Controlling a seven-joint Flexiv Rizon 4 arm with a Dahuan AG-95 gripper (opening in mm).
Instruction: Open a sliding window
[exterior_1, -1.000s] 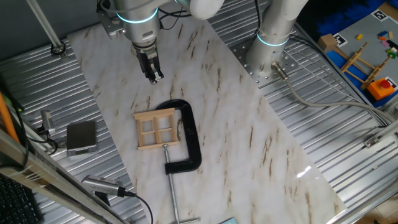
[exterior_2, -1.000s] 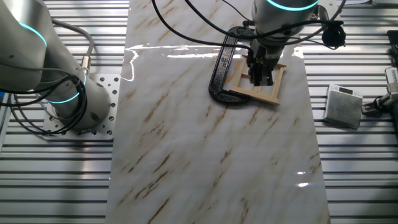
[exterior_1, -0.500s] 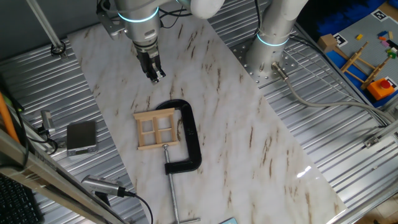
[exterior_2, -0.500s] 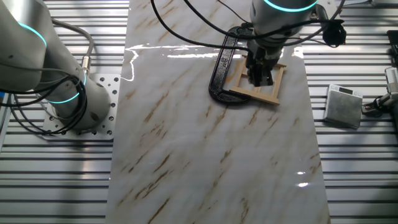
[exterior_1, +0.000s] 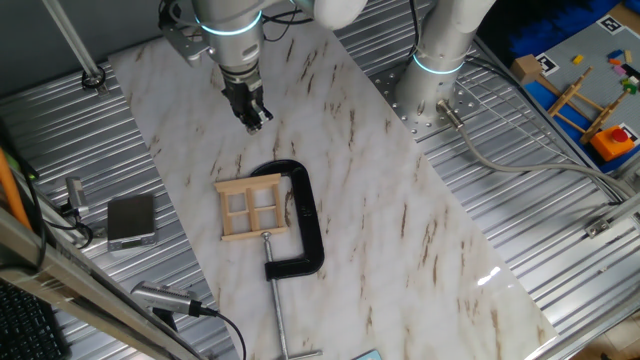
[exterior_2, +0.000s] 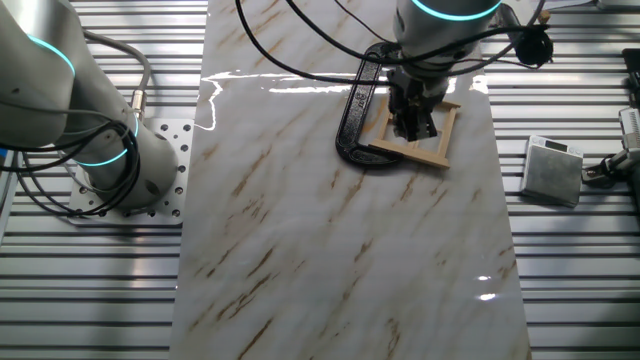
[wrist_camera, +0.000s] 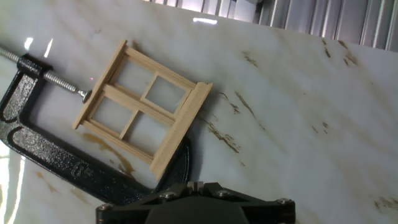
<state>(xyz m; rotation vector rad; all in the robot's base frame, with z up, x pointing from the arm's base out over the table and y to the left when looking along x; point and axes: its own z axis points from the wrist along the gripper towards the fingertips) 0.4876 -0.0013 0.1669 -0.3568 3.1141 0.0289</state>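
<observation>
On the marble tabletop (exterior_1: 400, 230), left to right in one fixed view: a small grey box (exterior_1: 131, 220) sits on the ribbed metal at about nine o'clock, off the slab; then comes the sliding window (exterior_1: 255, 206), a light-wood frame with four panes, lying flat near the middle of the slab; then the black clamp (exterior_1: 305, 225), its C-shaped body curving round the window's three o'clock side.

The clamp's threaded screw (exterior_1: 275, 300) runs away toward six o'clock, its tip meeting the frame's lower edge.

My gripper (exterior_1: 254, 122) hangs above the slab at roughly twelve o'clock from the window — apart from it, touching nothing. My fingers (exterior_1: 249, 108) look drawn close together with nothing between them.

In the other fixed view my gripper (exterior_2: 413, 128) overlaps the window (exterior_2: 440, 135) — height alone separates them.

The hand view shows the window (wrist_camera: 143, 106) up at ten o'clock, tilted, with the clamp (wrist_camera: 56, 155) beneath and beside it.
</observation>
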